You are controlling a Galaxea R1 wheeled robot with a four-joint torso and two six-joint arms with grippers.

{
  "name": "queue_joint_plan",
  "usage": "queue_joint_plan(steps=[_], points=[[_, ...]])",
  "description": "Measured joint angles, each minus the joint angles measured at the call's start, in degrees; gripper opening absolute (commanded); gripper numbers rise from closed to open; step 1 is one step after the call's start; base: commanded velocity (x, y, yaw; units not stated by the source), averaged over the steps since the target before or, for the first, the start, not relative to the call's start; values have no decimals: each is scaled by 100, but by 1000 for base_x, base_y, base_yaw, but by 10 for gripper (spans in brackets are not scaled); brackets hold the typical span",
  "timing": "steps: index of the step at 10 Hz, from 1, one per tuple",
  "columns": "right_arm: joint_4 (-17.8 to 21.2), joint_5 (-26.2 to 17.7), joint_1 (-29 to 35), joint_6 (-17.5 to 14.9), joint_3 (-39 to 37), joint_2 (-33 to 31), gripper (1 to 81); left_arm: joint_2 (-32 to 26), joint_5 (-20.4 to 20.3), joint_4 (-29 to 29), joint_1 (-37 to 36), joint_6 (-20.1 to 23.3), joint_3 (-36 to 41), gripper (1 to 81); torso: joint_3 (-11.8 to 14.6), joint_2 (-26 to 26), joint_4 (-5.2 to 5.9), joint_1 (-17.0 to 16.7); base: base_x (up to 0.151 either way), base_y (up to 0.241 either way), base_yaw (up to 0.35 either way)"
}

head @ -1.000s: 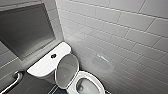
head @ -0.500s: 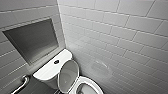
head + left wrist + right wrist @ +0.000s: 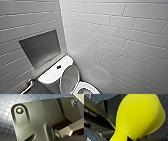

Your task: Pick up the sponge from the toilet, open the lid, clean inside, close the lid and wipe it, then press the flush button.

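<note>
The white toilet sits low in the head view, in the corner of two tiled walls. Its lid stands raised against the tank, and part of the oval bowl rim shows below it. The dark round flush button sits in the middle of the tank top. The bright yellow sponge looms large in the right wrist view, pinched narrow at one end where my right gripper is shut on it. Behind the sponge lies dark blue grid-patterned floor.
A rectangular grey niche is recessed in the left wall above the tank. A chrome grab bar hangs at the lower left beside a dark object. The right wall is grey tile. The left wrist view looks down on blue grid floor.
The whole head picture has shifted: the toilet and niche now sit lower in the frame, so the camera has moved. The lid stays raised.
</note>
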Motion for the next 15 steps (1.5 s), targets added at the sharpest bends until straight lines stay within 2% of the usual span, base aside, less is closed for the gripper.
queue_joint_plan(steps=[5, 6, 7, 9, 10, 12, 13, 15], points=[[0, -41, 60, 0, -345, 179, 10, 101, 39, -55, 308, -26, -238, 811, 39, 44, 0, -37, 0, 0, 0], [0, -41, 110, 0, -386, 229, 10, 121, 169, -126, 354, 44, -249, 811, 39, 44, 0, -40, 0, 0, 0], [0, -38, 121, 0, -386, 271, 10, 165, 257, -250, 321, 361, -249, 811, 39, 44, 0, -40, 0, 0, 0], [0, -132, 121, 0, -393, 271, 10, 212, 440, -951, 267, 1673, -246, 811, 41, 44, 0, -40, 0, 0, 0], [0, -280, 121, 0, -395, 271, 10, 212, 619, -1655, 273, 2508, -252, 811, 41, 44, 0, -41, 0, 0, 0], [0, -579, 126, 0, -397, 295, 10, 217, 528, -3271, 260, 4002, -268, 811, 41, 44, 0, -44, 0, 0, 0], [0, -639, 149, 0, -411, 311, 10, 247, 407, -3836, 216, 4454, -284, 811, 41, 44, 0, -44, 0, 0, 0], [0, -680, 200, 0, -428, 369, 10, 407, 247, -4184, 98, 4632, -508, 811, 41, 44, 0, -44, 0, 0, 0]])
